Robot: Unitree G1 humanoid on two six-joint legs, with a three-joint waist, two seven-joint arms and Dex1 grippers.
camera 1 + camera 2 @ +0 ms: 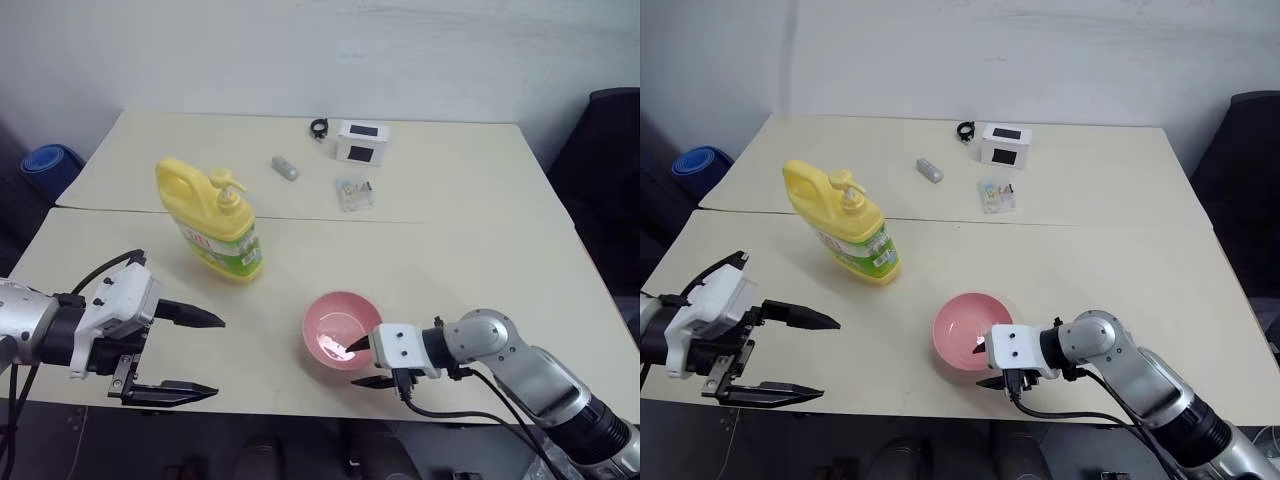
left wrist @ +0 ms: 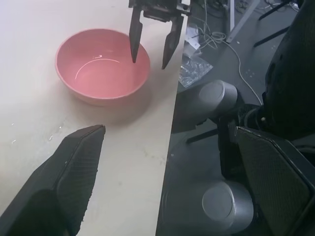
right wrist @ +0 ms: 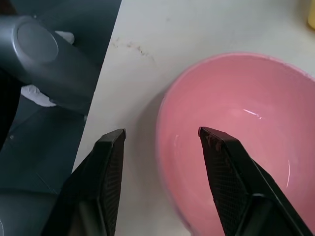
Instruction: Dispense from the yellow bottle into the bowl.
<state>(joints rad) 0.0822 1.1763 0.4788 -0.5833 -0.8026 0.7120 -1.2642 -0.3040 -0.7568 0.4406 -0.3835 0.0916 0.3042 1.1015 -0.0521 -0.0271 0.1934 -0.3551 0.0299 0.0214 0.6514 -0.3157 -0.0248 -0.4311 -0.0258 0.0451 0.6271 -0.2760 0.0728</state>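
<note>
At the near edge of the pale surface [image 1: 470, 250], the right pincer [image 1: 362, 362] straddles the near rim of the bowl [image 1: 338, 322]: one black finger reaches down inside the pink hollow and the other sits outside the wall, over the strip of surface between bowl and edge. The right wrist view shows a gap on both sides of the rim, so the fingers are spread around it and not pressed onto it. The bowl stands upright just in from the near edge, its glossy inside bare apart from a highlight. Off to the far side of the bowl from the right pincer, the left pincer [image 1: 200, 355] hangs at the near edge with its two long fingers spread wide, one above the other, tips pointing toward the bowl and well apart from it; nothing lies between them. Beyond the left pincer, farther in on the surface, stands the yellow bottle [image 1: 212, 223], upright, handle turned away from the bowl, pump nozzle on top, its green-and-white label facing the near edge. It is well apart from both pincers and clear of the bowl. Farther still, past a seam in the surface, lie a small grey cylinder [image 1: 285, 168], a clear packet [image 1: 354, 191], a white box [image 1: 359, 142] with dark panels, and a black ring [image 1: 319, 128] just beside the box.
</note>
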